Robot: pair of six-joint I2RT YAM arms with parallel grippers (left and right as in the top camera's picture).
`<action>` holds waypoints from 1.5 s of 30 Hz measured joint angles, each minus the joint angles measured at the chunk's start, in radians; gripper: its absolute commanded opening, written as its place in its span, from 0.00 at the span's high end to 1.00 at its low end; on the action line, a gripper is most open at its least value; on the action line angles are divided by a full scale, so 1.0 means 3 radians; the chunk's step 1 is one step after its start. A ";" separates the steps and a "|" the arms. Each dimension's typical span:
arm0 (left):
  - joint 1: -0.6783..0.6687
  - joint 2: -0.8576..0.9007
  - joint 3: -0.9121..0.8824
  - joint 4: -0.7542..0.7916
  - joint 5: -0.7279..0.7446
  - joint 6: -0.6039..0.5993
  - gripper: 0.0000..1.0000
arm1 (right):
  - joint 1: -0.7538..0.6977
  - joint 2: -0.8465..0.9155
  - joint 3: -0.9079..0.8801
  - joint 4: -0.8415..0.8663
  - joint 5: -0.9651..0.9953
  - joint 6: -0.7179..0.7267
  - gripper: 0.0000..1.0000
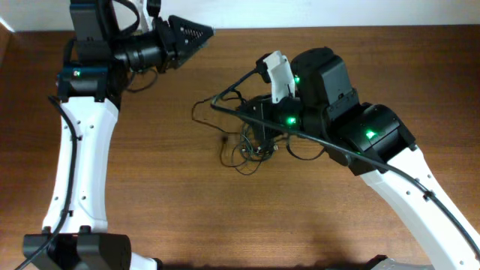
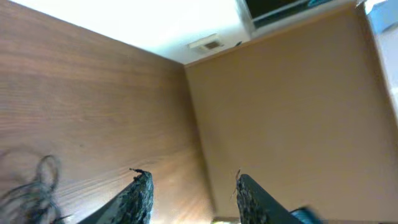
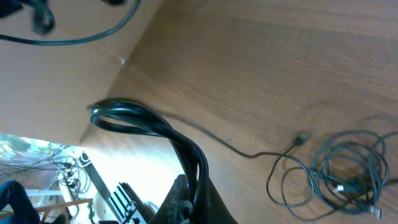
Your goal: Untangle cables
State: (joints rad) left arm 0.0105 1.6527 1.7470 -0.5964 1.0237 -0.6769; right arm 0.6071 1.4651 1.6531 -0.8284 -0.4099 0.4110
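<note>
The cables (image 1: 246, 142) lie as a loose knotted bundle on the table (image 1: 150, 187) near its middle, just beside the right gripper (image 3: 186, 194); that gripper is closed tight on a doubled black cord (image 3: 134, 118), which arches up and away from its fingers, and I judge it one strand of the tangle, though it looks thicker than the rest; the left gripper (image 2: 189, 183) hangs partly open and empty, well apart near the far edge; nothing pins the bundle, so a pull by the right arm alone may drag the whole heap or tighten the knot; a small plug end (image 3: 301, 137) could catch in a loop
</note>
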 measured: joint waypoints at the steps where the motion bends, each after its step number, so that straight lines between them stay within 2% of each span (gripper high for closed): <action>1: 0.0023 0.0000 0.0000 -0.0117 -0.0004 0.0193 0.46 | 0.0000 0.0000 0.0000 0.0041 -0.0003 -0.0024 0.96; 4: 0.0060 0.0000 0.0000 -0.0399 -0.0013 0.0622 0.45 | 0.0000 0.0000 0.0000 0.0142 -0.0005 -0.0161 0.96; 8: 0.0070 0.0000 -0.0001 -0.0760 -0.0023 0.1399 0.45 | 0.0000 0.0019 0.0000 0.0173 0.0177 -0.0319 0.96; 16: 0.0074 -0.0118 -0.0001 -0.0846 -0.0027 0.2263 0.45 | 0.0000 0.0223 0.0000 0.0029 0.0437 -0.0404 0.96; 21: 0.0075 -0.0486 -0.0001 -0.0891 -0.0024 0.2547 0.47 | 0.0000 0.0239 0.0000 -0.0019 0.0544 -0.0408 0.96; 25: 0.0000 -0.0647 0.0024 -0.1331 -0.0051 0.2824 0.49 | 0.0000 0.0273 0.0000 -0.0019 0.0567 -0.0408 0.96; 28: -0.0195 -0.0643 0.0020 -0.1639 -0.0298 0.3057 0.49 | -0.0001 0.0301 0.0000 -0.0019 0.0577 -0.0398 0.96; 33: -0.0511 -0.0641 0.0020 -0.1675 -0.0749 0.3184 0.48 | -0.0023 0.0308 0.0000 -0.0015 0.0563 -0.0202 0.96; 37: -0.0608 -0.0641 0.0020 -0.1667 -0.0982 0.3231 0.48 | -0.0181 0.0310 0.0000 0.0098 0.0167 -0.0075 0.96; 40: -0.0608 -0.0641 0.0020 -0.1662 -0.1066 0.3244 0.55 | -0.0314 0.0310 0.0000 0.0191 -0.0267 -0.0045 0.96; 42: -0.0608 -0.0641 0.0020 -0.1614 -0.1087 0.3249 0.60 | -0.0329 0.0312 0.0000 0.0195 -0.0399 -0.0036 0.96; 45: -0.0608 -0.0641 0.0020 -0.1527 -0.1097 0.3255 0.63 | -0.0329 0.0312 0.0000 0.0159 -0.0511 -0.0022 0.96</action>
State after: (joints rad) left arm -0.1719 1.4605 1.7531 -1.0546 0.6945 0.2996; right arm 0.5083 1.5585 1.6531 -0.7807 -0.5632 0.4046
